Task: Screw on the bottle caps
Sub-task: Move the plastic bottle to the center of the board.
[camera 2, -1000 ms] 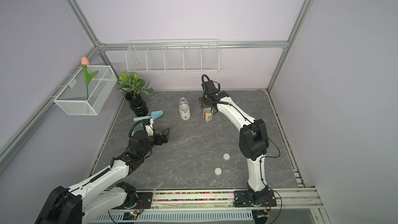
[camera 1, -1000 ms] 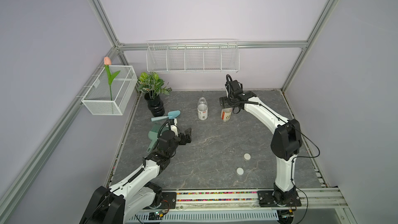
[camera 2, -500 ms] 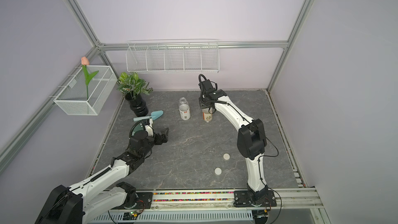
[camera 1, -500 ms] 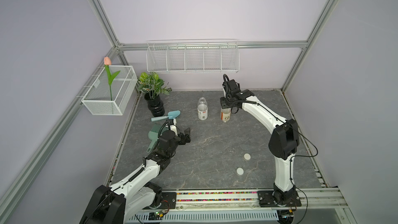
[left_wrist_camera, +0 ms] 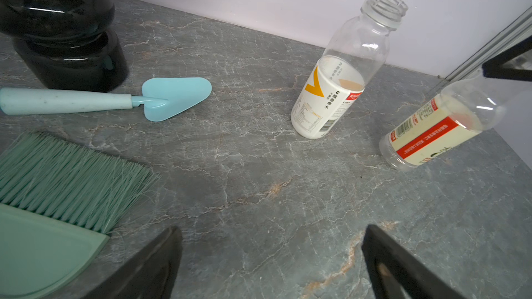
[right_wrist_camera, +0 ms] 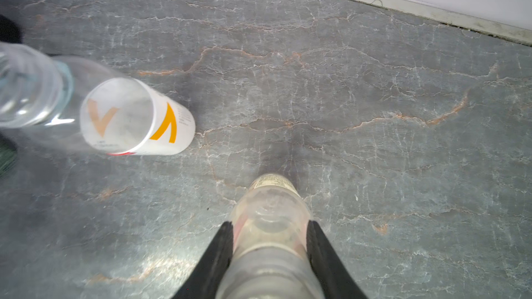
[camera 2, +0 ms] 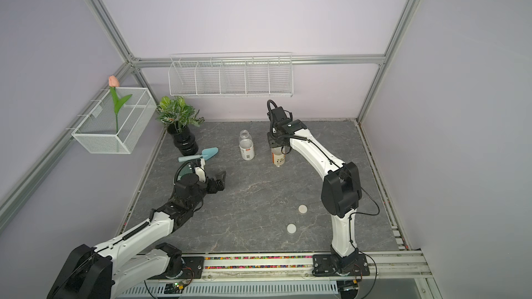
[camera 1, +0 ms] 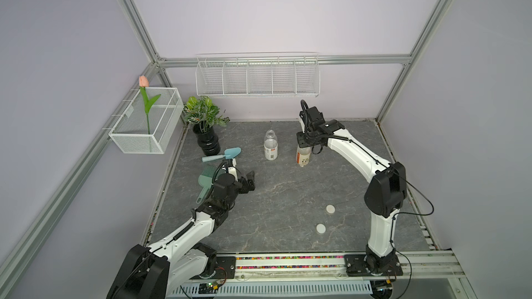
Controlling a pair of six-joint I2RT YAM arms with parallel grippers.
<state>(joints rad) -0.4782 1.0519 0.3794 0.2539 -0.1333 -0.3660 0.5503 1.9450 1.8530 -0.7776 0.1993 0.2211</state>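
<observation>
The step in hand looks like securing a bottle for capping. The right claw (right_wrist_camera: 269,234) comes down from above and is clamped on the red-label bottle (camera 1: 303,157), with its 2 black fingers (right_wrist_camera: 214,257) pressed against either side of the clear shoulder below the open neck. That bottle sits near the back of the table (camera 1: 288,197), just beside the orange-mark bottle (camera 1: 270,148), which stands free, upright and also uncapped. The near cap (camera 1: 320,228) and far cap (camera 1: 330,209) lie flat by the right arm's base, close together and well apart from both bottles and both claws. The left claw (camera 1: 250,181) is spread wide and empty, hanging low over bare table beside the brush (camera 1: 207,175) and pointing toward the 2 bottles. Next, I judge, the held bottle must be kept upright and steady, or carried nearer the caps, while a cap is fetched. That calls for a grip firm enough to resist twisting without crushing thin plastic, and for a careful pinch on a flat cap's rim.
</observation>
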